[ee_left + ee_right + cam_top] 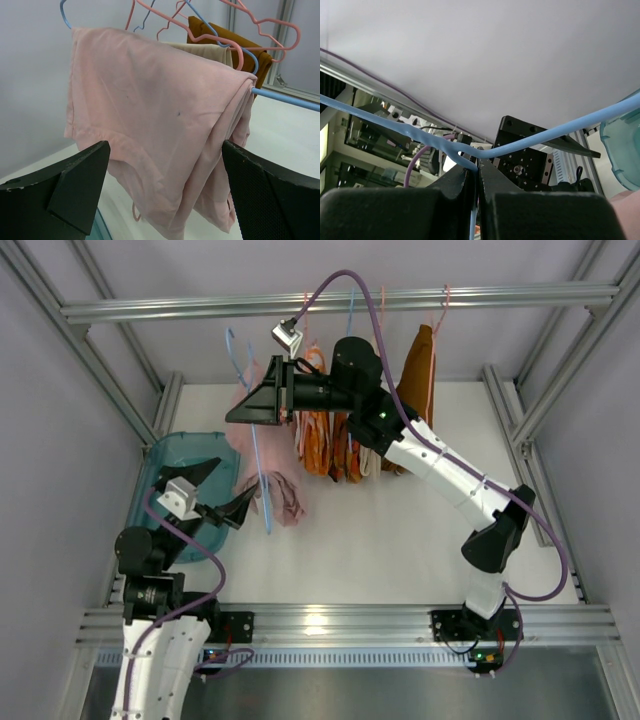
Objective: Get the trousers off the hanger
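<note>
The pale pink trousers point(280, 495) hang folded over a blue hanger point(257, 455) in front of the rail. My right gripper point(250, 405) is shut on the hanger's wire; the right wrist view shows the blue wire point(475, 167) pinched between the closed jaws. My left gripper point(228, 502) is open just left of the trousers' lower part. In the left wrist view the pink trousers point(160, 125) drape over the hanger bar point(287, 98), close ahead between my spread fingers point(75, 185). Orange garments point(320, 435) hang bunched on the rail; I cannot pick out the plain orange pair.
A teal bin point(165, 475) sits at the table's left, beside my left arm. A dark brown garment point(417, 370) hangs at the right of the rail point(350, 302). Pink hangers point(270, 25) and a beige garment point(212, 50) hang behind the pink trousers.
</note>
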You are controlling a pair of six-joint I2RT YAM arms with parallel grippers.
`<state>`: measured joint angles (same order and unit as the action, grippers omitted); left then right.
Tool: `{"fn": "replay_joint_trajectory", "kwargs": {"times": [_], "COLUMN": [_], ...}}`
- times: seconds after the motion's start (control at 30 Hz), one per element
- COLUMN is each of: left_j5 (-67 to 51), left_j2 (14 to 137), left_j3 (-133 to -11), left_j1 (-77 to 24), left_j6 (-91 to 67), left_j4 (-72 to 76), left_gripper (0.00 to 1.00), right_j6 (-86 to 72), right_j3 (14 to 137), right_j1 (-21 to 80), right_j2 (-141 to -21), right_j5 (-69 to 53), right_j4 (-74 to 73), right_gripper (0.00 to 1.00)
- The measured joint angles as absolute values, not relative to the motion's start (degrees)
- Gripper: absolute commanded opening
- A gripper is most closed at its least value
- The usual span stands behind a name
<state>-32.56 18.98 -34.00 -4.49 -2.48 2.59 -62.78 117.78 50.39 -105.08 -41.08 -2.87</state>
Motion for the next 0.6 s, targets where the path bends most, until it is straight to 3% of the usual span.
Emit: {"fn": "replay_joint_trajectory", "kwargs": {"times": [0.6], "left_j5": [-36.82], "left_j2": [18.87], "left_j3": [-33.30], "left_j1": [-4.49], "left_j6": [3.11], "left_j4": [6.44], "left_gripper": [0.99], "right_j6": [-63.20], "right_j3": [119.63], "right_j1": [51.29], "right_j2": [-107.42], "right_j5": [-41.04], "right_j4": [-2.79], "right_gripper": [0.00]}}
